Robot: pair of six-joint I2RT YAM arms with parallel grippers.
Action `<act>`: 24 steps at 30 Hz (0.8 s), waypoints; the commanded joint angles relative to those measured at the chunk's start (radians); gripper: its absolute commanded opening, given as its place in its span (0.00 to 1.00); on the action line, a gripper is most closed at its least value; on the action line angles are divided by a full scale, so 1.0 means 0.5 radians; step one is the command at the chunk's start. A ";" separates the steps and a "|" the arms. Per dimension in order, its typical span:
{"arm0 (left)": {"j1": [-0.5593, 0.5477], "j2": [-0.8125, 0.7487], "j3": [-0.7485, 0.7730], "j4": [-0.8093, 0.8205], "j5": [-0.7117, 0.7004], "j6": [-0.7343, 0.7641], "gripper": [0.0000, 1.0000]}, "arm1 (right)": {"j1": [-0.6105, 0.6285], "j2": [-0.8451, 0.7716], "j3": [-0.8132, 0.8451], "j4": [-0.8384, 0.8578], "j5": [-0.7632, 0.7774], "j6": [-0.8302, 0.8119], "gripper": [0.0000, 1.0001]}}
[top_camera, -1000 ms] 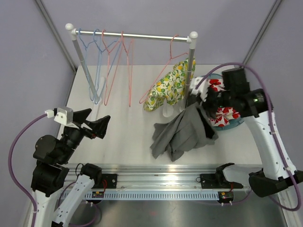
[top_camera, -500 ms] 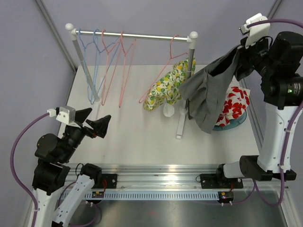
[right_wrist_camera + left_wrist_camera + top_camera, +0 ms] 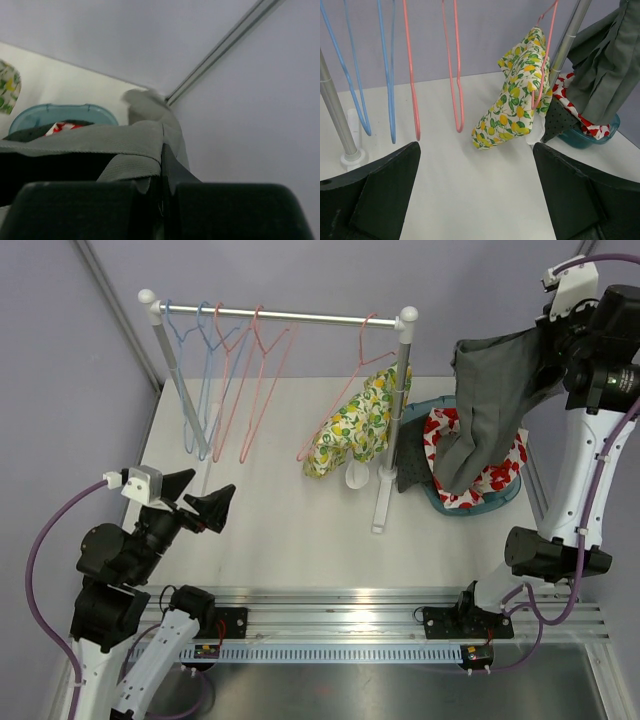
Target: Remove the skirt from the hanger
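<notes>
My right gripper (image 3: 552,338) is shut on a grey skirt (image 3: 490,400) and holds it high at the far right. The skirt hangs down over a teal basket (image 3: 500,502) and is free of any hanger. In the right wrist view the shut jaws (image 3: 162,192) pinch the skirt's waistband (image 3: 100,145). The skirt also shows in the left wrist view (image 3: 605,65). My left gripper (image 3: 200,495) is open and empty, held up at the near left (image 3: 477,200). A lemon-print garment (image 3: 355,425) hangs on a pink hanger (image 3: 345,390) on the rack.
The rack's bar (image 3: 290,315) carries empty blue hangers (image 3: 205,370) and pink hangers (image 3: 255,380). Its right post (image 3: 395,410) stands between the lemon garment and the basket. A red-and-white garment (image 3: 500,465) and dark dotted fabric (image 3: 410,455) lie in the basket.
My right gripper has lifted the grey skirt from the table up and to the right, over the basket. The empty hangers swing slightly. The left arm has barely moved.
</notes>
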 commanded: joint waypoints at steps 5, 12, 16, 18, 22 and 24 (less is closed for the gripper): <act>0.008 0.017 -0.029 0.118 0.040 0.024 0.99 | -0.001 -0.247 -0.567 0.094 -0.862 -0.055 0.00; 0.008 0.023 -0.029 0.145 0.068 0.005 0.99 | -0.001 -0.186 -1.193 0.216 -1.109 0.154 0.00; 0.008 0.032 -0.044 0.170 0.104 -0.019 0.99 | -0.001 -0.051 -1.476 0.369 -0.968 0.176 0.00; 0.008 0.042 -0.057 0.213 0.147 -0.050 0.99 | -0.001 0.059 -1.623 0.409 -0.858 0.154 0.00; 0.008 0.121 -0.075 0.338 0.249 -0.142 0.99 | -0.001 0.247 -1.764 0.428 -0.787 0.087 0.00; 0.008 0.164 -0.075 0.378 0.301 -0.203 0.99 | 0.002 0.336 -1.832 0.437 -0.778 0.031 0.00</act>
